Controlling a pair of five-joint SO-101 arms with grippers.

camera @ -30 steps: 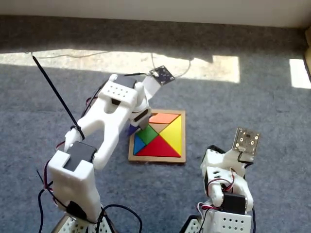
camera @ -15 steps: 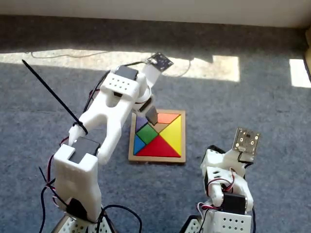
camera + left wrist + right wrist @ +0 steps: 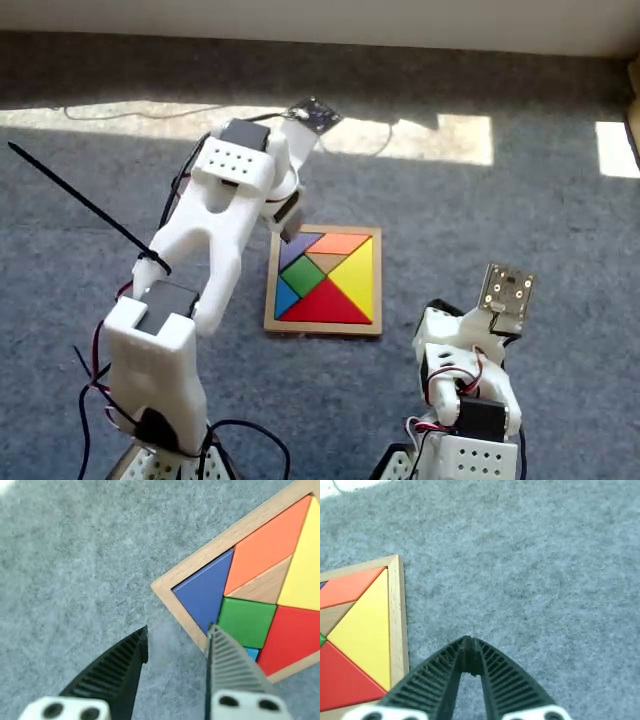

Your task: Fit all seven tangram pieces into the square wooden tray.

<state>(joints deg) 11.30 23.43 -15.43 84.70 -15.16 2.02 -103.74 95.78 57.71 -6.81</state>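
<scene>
— How is the square wooden tray [image 3: 322,328] looking?
— It is lying flat on the grey worktop [image 3: 500,200], holding a dark blue triangle [image 3: 202,597], orange parallelogram [image 3: 267,542], bare-wood triangle [image 3: 262,586], yellow triangle [image 3: 302,565], green square [image 3: 247,621], red triangle [image 3: 290,635] and light blue triangle [image 3: 285,298], all packed edge to edge.
— And the claws?
— The left claw [image 3: 178,628] is hovering spread at the dark blue corner. The right claw [image 3: 469,641] is hanging pressed together over worktop near the yellow side.
</scene>
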